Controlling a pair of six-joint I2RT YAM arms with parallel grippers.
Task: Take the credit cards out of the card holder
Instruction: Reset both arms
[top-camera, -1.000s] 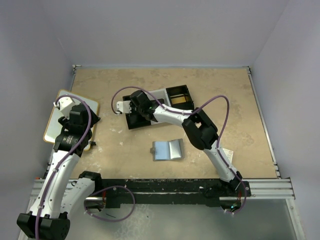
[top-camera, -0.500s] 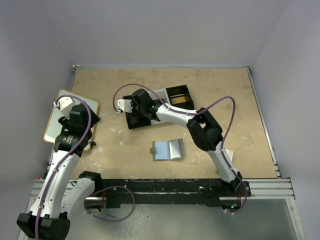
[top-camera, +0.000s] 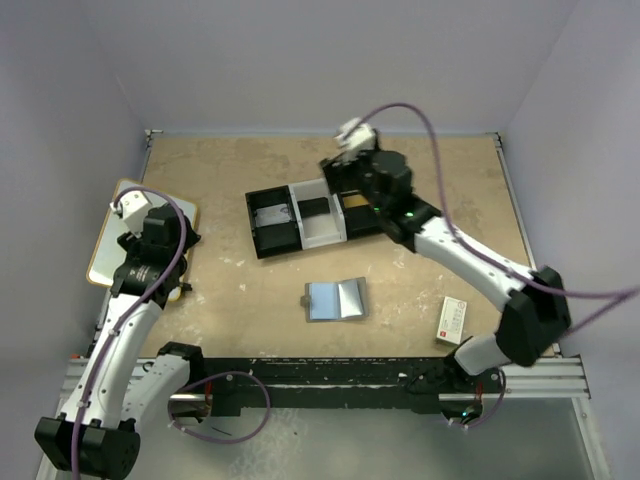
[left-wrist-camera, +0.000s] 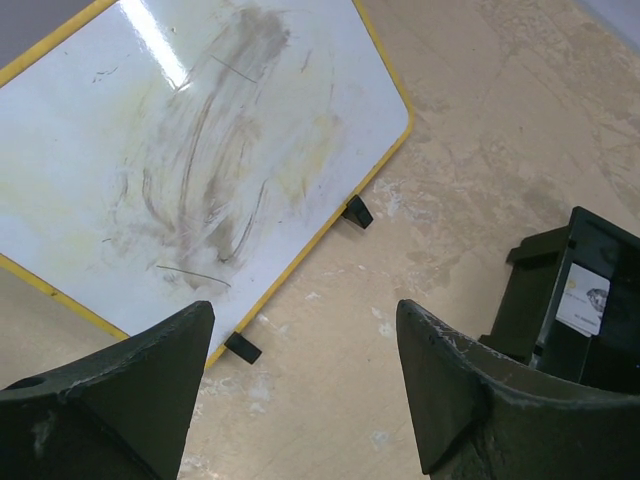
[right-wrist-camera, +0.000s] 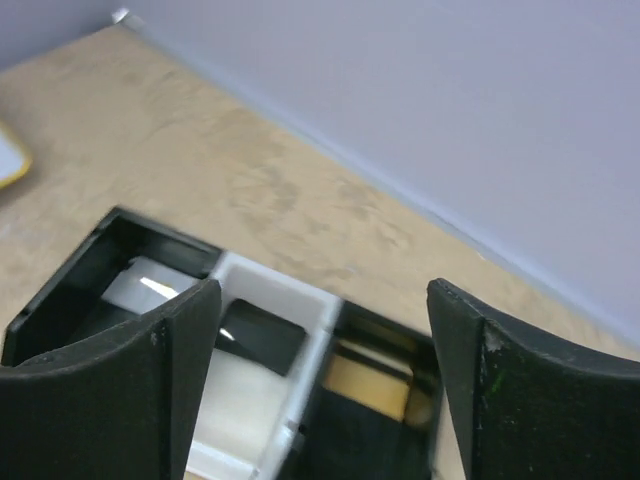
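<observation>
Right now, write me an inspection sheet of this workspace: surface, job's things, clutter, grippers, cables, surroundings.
Surface: beige table, scuffed with pale marks.
Job's things: card holder lies open, inner face up, front middle, nothing touching it; whether cards are left inside cannot be told.
Clutter: three-compartment tray with a flat card-like piece in each compartment; whiteboard at the left edge; white-and-red box front right.
Grippers: left gripper open, empty, over the whiteboard's edge; right gripper open, empty, above the tray.
Cables: purple cable loops along each arm; no snag seen.
Surroundings: pale walls on three sides; metal rail in front.
</observation>
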